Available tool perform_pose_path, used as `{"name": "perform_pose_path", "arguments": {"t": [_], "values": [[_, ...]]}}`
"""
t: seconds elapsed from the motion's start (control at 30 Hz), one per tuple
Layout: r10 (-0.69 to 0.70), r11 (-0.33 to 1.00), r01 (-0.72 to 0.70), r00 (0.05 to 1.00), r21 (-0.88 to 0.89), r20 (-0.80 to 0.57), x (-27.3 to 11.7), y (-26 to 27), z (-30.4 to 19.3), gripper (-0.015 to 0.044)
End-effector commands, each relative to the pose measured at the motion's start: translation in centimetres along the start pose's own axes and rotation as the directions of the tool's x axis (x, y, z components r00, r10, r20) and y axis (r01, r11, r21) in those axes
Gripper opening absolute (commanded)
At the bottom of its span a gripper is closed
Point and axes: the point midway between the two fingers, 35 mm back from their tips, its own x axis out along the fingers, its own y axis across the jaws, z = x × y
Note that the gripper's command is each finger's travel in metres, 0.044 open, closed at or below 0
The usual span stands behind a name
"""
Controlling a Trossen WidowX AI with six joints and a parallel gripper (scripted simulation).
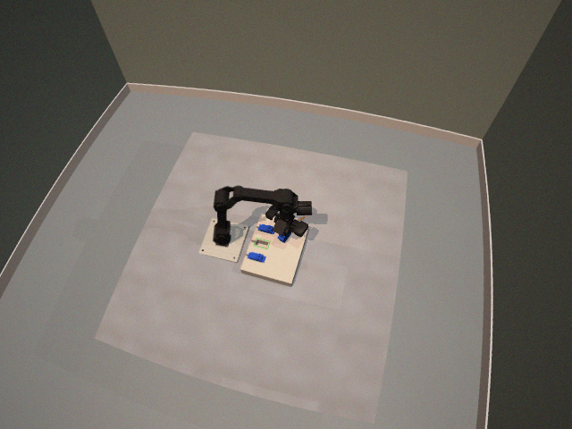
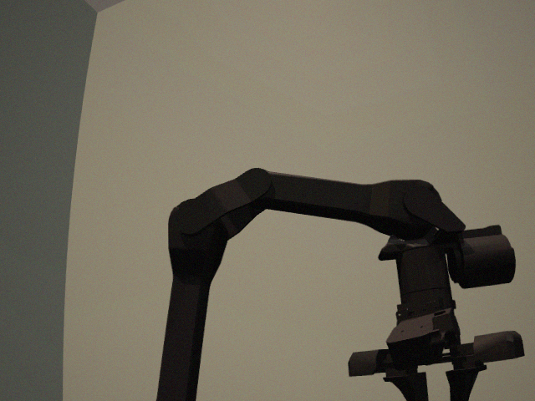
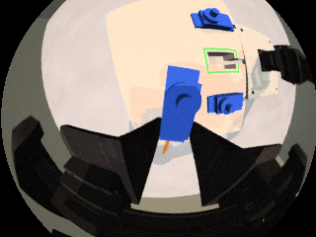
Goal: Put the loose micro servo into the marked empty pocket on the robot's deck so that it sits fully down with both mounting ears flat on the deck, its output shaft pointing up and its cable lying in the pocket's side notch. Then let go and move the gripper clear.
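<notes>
The loose blue micro servo (image 1: 282,238) (image 3: 179,116) is between the fingertips of my gripper (image 3: 176,122), which is shut on its cable end. Its round shaft side faces the wrist camera, and its orange cable (image 3: 165,147) points back between the fingers. Whether the servo touches the deck (image 1: 277,268) (image 3: 138,49) is hard to tell. The empty pocket, marked by a green outline (image 1: 261,248) (image 3: 222,72), lies off to the side, between two seated servos. The exterior view shows the upper fingers close together; the tips are out of frame.
One seated blue servo (image 1: 256,256) (image 3: 212,19) is on one side of the pocket and another (image 1: 265,228) (image 3: 225,104) is on the other, nearer my gripper. The arm's pale base plate (image 1: 235,253) (image 3: 266,88) is beside the deck's pocket edge.
</notes>
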Motion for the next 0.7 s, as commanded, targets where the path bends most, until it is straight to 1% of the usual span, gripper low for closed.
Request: {"name": "perform_pose_path", "arguments": {"t": [0.0,0.5,0.67], "values": [[0.008,1.000,-0.008,1.000,0.005,-0.008,-0.7,-0.1,0.0,0.0000],[0.007,1.000,-0.007,1.000,0.005,-0.008,-0.7,-0.9,0.0,0.0000],[0.007,1.000,-0.007,1.000,0.005,-0.007,-0.7,-0.5,1.2,0.0000]]}}
